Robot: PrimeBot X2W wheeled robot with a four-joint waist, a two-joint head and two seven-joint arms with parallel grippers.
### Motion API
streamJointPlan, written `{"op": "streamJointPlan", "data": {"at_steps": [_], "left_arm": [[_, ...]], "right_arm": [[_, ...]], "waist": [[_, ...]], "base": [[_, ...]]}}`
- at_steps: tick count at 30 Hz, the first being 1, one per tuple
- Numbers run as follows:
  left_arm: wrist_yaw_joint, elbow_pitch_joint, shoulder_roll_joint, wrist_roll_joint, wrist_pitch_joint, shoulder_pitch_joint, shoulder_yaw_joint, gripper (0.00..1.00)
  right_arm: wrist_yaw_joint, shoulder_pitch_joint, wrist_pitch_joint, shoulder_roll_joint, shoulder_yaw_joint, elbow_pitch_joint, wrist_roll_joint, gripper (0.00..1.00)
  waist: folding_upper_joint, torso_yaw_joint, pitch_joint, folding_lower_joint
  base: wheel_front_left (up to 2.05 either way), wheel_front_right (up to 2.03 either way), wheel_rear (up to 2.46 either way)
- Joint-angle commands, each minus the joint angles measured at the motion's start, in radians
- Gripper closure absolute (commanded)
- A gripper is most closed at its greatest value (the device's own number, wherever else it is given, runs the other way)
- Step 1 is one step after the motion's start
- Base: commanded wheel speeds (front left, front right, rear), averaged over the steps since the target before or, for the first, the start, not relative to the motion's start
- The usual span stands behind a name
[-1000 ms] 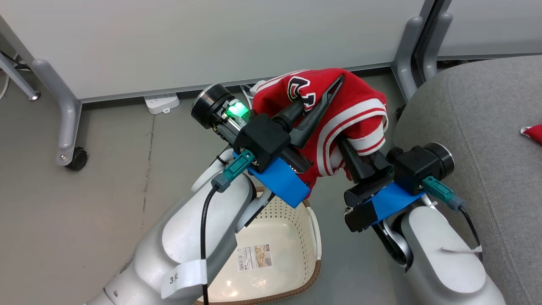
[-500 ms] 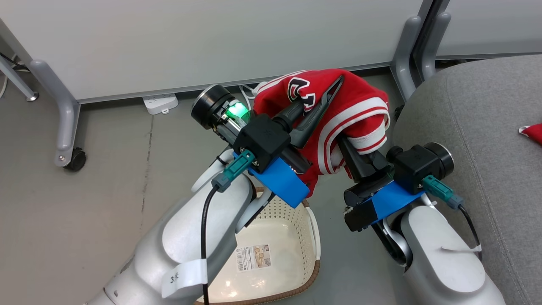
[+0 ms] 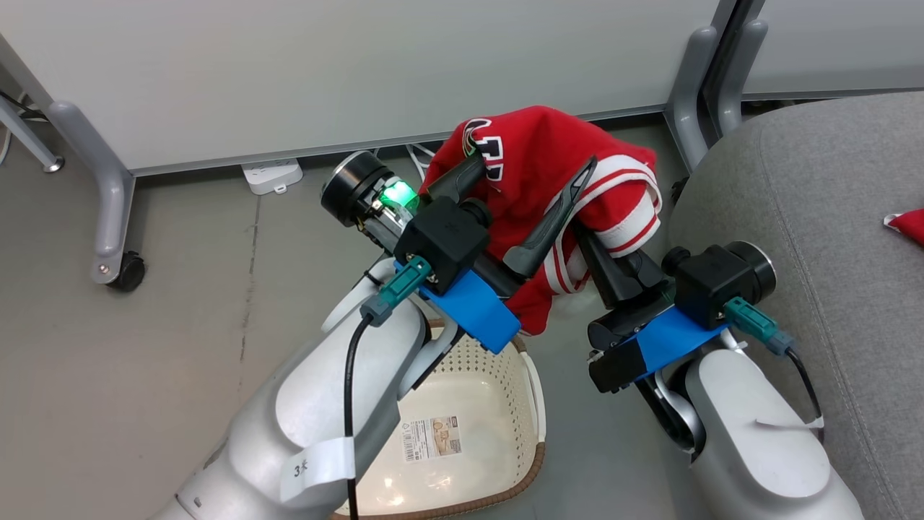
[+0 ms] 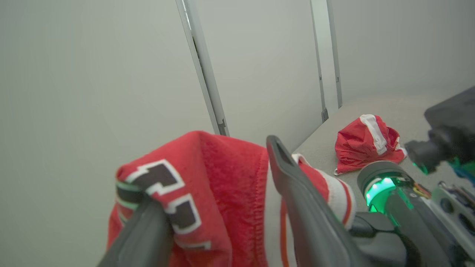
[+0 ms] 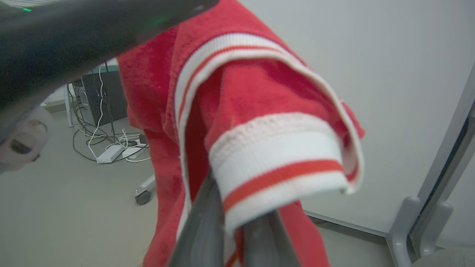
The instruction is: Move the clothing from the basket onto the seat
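Nearest me, under my left forearm, the basket point(image 3: 527, 404) stands on the floor with the barcode sticker on its bottom showing; above and beyond it my left gripper point(image 3: 535, 160) has its fingers spread wide and clamps nothing, the clothing point(image 3: 534, 144) draped over one finger and sagging between the two; my right gripper point(image 3: 588, 242) is pinched tight on the white-and-red striped trim of that same clothing, which hangs in the air above the basket and just short of the seat point(image 3: 794, 188); the seat lies to my right, and a second red garment point(image 4: 365, 142) rests crumpled on its grey cushion; farthest off stand a pale partition panel point(image 3: 361, 65) and a white power strip point(image 3: 274, 175) on the floor beneath it.
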Motion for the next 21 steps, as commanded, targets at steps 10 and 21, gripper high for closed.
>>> {"op": "streamJointPlan", "data": {"at_steps": [10,21], "left_arm": [[-0.001,0.022,0.012,-0.001,-0.005,0.003,0.002,0.0],[-0.001,0.024,0.044,0.008,-0.005,-0.008,0.0,0.0]], "right_arm": [[0.0,-0.024,-0.001,-0.004,-0.044,-0.038,-0.001,1.0],[0.0,-0.039,-0.001,0.007,-0.131,-0.093,-0.015,1.0]], "waist": [[0.0,-0.022,0.041,-0.0001],[0.0,-0.104,0.127,-0.0001]], "base": [[0.0,0.0,0.0],[0.0,0.0,0.0]]}}
